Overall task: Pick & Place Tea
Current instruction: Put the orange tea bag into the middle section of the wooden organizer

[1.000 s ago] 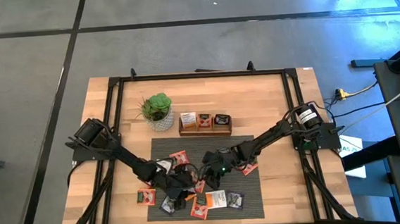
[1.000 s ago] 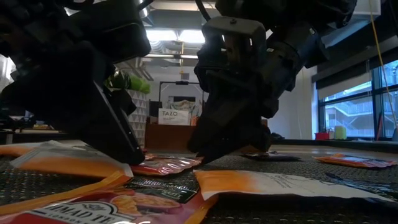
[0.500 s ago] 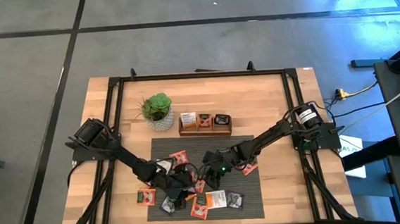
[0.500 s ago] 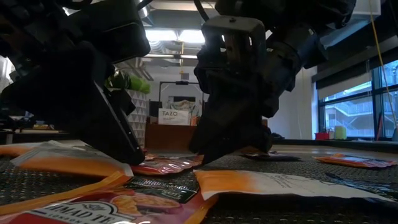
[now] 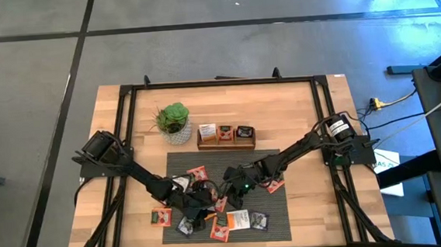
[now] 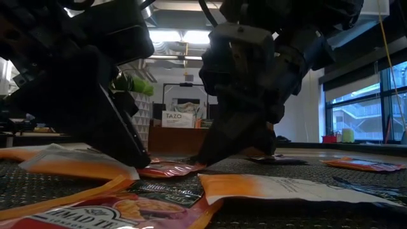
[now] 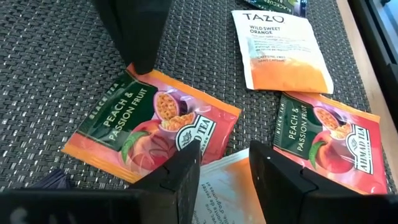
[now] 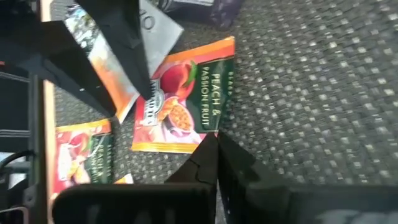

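Note:
Several small tea sachets lie scattered flat on the dark woven mat (image 5: 277,213). My right gripper (image 8: 211,142) is down at mid-mat, shut at a corner of an orange-red peach sachet (image 8: 180,99), which lies flat. Right next to it on the left, my left gripper (image 7: 224,165) stands open and slants down. A white-and-orange sachet (image 7: 225,186) shows between its fingers. In the high view the two grippers (image 5: 214,198) nearly meet. My right gripper pinches the peach sachet's corner (image 8: 213,132) between its two fingertips, slanting down from the table's right. The sachet lies flat on the mat. My left gripper has the white-and-orange sachet between its fingers; whether they touch it I cannot tell.
A white TAZO sachet (image 7: 280,50) and a second peach sachet (image 7: 323,137) lie close by on the mat. A brown wooden tray (image 5: 225,135) with sachets in its compartments and a potted plant (image 5: 173,119) stand behind the mat. Bare wood lies left and right of it.
My right gripper has shut: in the low view its two fingers, standing apart before, have come together at the red sachet. Neither arm has shifted, and the sachets lie where they were.

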